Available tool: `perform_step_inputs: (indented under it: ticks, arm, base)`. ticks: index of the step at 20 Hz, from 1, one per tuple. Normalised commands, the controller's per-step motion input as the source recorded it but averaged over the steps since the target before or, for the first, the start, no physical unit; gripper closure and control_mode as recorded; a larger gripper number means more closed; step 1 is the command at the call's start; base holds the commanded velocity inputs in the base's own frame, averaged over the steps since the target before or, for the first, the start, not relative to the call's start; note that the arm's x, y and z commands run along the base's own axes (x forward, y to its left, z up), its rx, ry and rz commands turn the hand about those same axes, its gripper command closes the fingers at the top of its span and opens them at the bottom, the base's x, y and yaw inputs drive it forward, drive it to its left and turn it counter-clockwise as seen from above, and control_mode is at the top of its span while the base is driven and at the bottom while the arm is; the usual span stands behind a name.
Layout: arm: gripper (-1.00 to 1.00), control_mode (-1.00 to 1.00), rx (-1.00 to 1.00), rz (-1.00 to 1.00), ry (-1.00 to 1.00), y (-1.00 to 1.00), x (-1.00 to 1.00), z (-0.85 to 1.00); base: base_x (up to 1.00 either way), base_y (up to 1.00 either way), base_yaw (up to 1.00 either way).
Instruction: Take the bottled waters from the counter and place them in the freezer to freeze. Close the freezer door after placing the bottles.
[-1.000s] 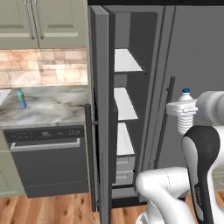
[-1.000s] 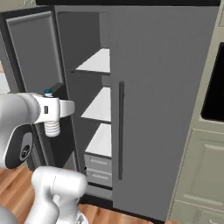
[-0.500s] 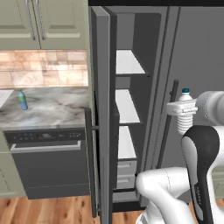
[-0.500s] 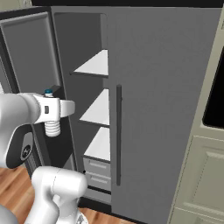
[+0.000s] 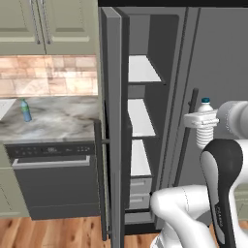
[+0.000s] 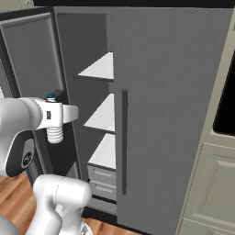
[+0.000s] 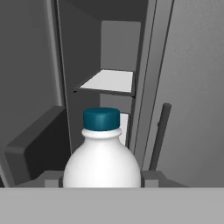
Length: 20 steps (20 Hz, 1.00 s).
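Gripping the ribbed bottle (image 5: 205,127) tight in the gripper (image 5: 203,121), upright, cap up, out in front of the open freezer (image 5: 140,145). Standing wide open: the freezer door (image 5: 112,121). Sitting far off on the counter (image 5: 53,118), near the wall: a small blue bottle (image 5: 25,110), probably the other water.

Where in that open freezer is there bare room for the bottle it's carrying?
All three white shelves of the freezer look bare, bordered by dark walls; the middle shelf sits nearest the held bottle. Below, the drawers fill the space. The blue bottle waits on the counter.
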Motion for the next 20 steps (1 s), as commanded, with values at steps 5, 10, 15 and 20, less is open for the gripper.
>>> perform_step_inputs:
  ticks: [5, 10, 15, 20]
  arm:
    - [1.0, 1.0, 0.0, 0.0, 0.0, 0.0, 0.0, 0.0]
    - [1.0, 1.0, 0.0, 0.0, 0.0, 0.0, 0.0, 0.0]
    - [1.0, 1.0, 0.0, 0.0, 0.0, 0.0, 0.0, 0.0]
    - [1.0, 1.0, 0.0, 0.0, 0.0, 0.0, 0.0, 0.0]
  base:
    - [0.08, -0.45, 0.0]
    - [-0.09, -0.55, -0.05]
    - [-0.18, -0.45, -0.06]
    - [0.0, -0.16, -0.02]
